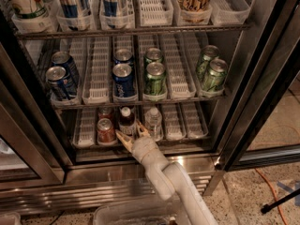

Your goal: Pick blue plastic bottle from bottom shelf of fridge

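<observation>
Tool [130, 131], splayed wide, just in front of blue plastic bottle [126, 120].

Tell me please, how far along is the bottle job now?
Done: the fridge door is open and the claw is at the bottom shelf. In hand: claw open, fingers either side of the blue plastic bottle. Left: closing, lifting it out.

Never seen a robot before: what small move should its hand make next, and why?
Probably ease forward a touch: the open hand sits just in front of the dark bottle, not yet around it, with a red can and water bottle close beside.
</observation>
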`<state>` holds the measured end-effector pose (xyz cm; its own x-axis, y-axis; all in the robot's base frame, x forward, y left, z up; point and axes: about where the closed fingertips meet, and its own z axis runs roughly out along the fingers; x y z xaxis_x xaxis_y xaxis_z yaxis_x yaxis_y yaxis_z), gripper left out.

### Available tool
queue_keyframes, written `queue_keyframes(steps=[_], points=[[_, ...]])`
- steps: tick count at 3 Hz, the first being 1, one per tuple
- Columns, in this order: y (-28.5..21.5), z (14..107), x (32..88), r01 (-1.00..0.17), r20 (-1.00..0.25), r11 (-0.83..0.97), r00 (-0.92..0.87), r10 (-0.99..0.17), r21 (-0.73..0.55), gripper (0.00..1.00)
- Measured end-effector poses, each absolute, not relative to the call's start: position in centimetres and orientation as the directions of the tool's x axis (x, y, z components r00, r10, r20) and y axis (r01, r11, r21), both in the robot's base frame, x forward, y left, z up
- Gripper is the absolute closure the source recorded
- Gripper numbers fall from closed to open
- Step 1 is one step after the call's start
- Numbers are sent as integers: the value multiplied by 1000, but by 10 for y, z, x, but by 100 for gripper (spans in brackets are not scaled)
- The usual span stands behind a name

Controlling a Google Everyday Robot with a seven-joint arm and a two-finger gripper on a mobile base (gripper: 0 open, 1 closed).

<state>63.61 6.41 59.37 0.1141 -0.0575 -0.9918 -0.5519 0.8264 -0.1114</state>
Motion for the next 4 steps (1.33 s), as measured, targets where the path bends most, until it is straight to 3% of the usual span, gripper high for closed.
queue_keyframes(steps=[1, 2, 4], points=[[70, 594, 646, -560, -991, 820, 114, -65, -119, 34], [70, 594, 647, -560, -991, 820, 114, -66, -119, 52], [70, 594, 647, -560, -991, 820, 114, -66, -119, 98]])
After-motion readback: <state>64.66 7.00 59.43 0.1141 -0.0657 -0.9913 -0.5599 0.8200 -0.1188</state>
